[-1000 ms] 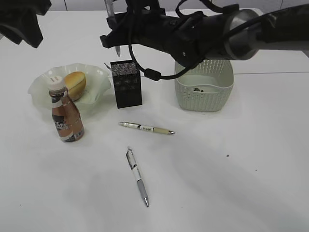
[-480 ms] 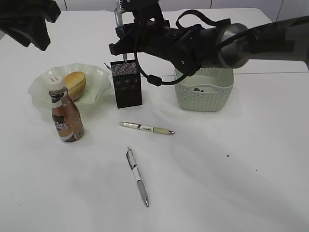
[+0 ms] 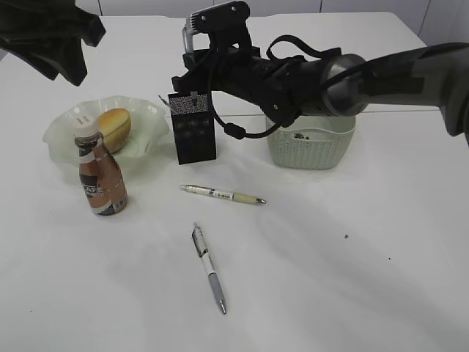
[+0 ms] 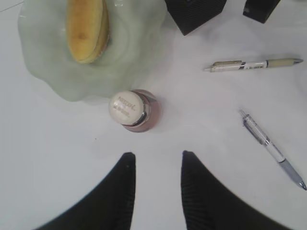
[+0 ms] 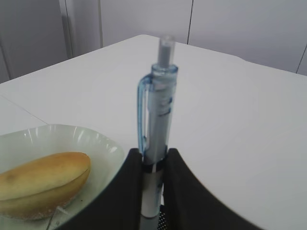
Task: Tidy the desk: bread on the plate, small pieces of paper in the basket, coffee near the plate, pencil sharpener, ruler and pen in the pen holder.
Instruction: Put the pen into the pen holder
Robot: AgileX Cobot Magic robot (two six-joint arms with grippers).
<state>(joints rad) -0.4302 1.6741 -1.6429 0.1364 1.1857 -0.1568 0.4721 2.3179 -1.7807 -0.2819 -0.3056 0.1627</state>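
My right gripper (image 5: 154, 155) is shut on a clear blue-clip pen (image 5: 158, 105), held upright with its lower end at the mouth of the black mesh pen holder (image 3: 194, 136). In the exterior view that gripper (image 3: 192, 73) reaches across from the right. The bread (image 3: 115, 126) lies in the wavy green plate (image 3: 66, 136), and the coffee (image 3: 100, 172) stands just in front of it. Two more pens (image 3: 223, 195) (image 3: 209, 268) lie on the desk (image 3: 352, 257). My left gripper (image 4: 156, 158) hangs open and empty above the desk, short of the coffee (image 4: 130, 109). No ruler or pencil sharpener shows.
The green basket (image 3: 311, 147) stands right of the pen holder, partly behind my right arm, with small scraps inside. A seam line crosses the desk behind it. The left arm (image 3: 51, 37) hovers over the far left corner.
My right gripper has come down and slightly right with the pen, bringing its lower end to the pen holder's mouth. The left arm has drifted a little to the right.
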